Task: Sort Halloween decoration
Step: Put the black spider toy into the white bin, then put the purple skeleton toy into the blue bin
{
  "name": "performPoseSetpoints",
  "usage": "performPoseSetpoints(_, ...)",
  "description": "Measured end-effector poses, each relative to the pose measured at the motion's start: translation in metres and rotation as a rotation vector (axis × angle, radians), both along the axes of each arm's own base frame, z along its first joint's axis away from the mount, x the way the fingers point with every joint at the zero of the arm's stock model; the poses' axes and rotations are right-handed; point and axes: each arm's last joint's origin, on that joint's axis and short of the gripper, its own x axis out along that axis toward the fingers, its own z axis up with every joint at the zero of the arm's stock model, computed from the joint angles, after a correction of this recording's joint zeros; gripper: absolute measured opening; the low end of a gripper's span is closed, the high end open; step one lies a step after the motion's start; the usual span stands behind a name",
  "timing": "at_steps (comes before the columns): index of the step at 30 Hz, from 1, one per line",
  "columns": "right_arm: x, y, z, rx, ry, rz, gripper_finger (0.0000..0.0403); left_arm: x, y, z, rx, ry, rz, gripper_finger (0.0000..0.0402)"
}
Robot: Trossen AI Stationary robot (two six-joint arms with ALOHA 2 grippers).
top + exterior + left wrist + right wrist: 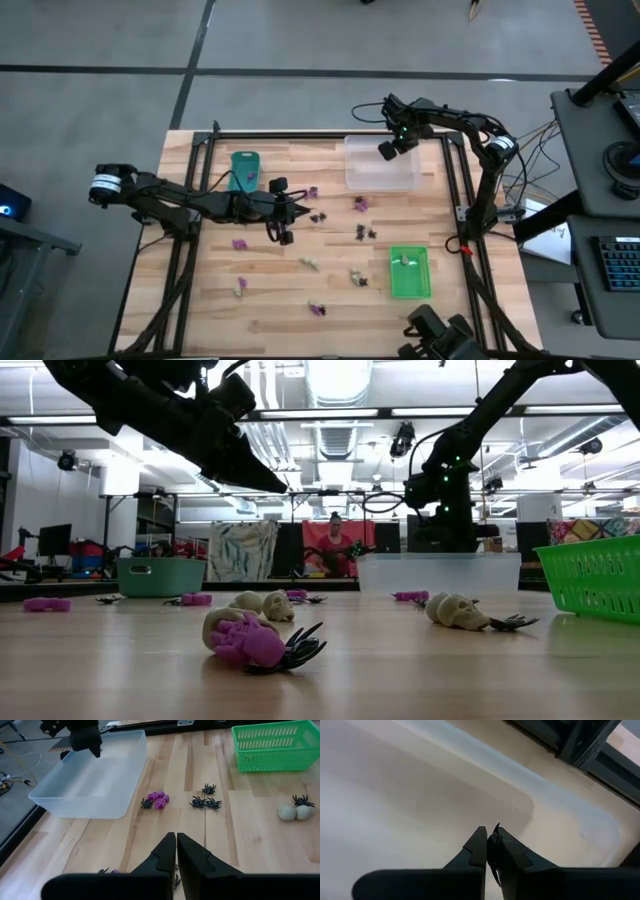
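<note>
I see tiny plastic Halloween trinkets scattered across the wooden table (270, 300). Small black plastic spiders (205, 801) lie in a loose cluster near the middle, with a purple plastic trinket (158, 800) just beside another black spider. Two pale cream skulls (293, 812) sit touching each other, a black spider against them. From table height, a purple trinket (248, 643) rests against a cream skull and on a black spider; another cream skull (455, 610) lies farther right. One thin black trinket (493, 851) is pinched in my right end effector (490, 836) above the clear plastic tray (380, 163).
</note>
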Motion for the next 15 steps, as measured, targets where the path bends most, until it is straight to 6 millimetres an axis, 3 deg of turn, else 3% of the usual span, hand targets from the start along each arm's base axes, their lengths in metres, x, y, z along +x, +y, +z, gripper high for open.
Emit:
performPoseSetpoints(10,-0.0002,0.0002,-0.0002,0.001,0.001,-0.005,0.0097,0.0,0.0,0.0,0.0,0.0,0.0,0.0)
performPoseSetpoints(15,0.0,-0.0001,0.0001,-0.001,0.001,0.006,0.0112,0.0,0.0,0.0,0.0,0.0,0.0,0.0)
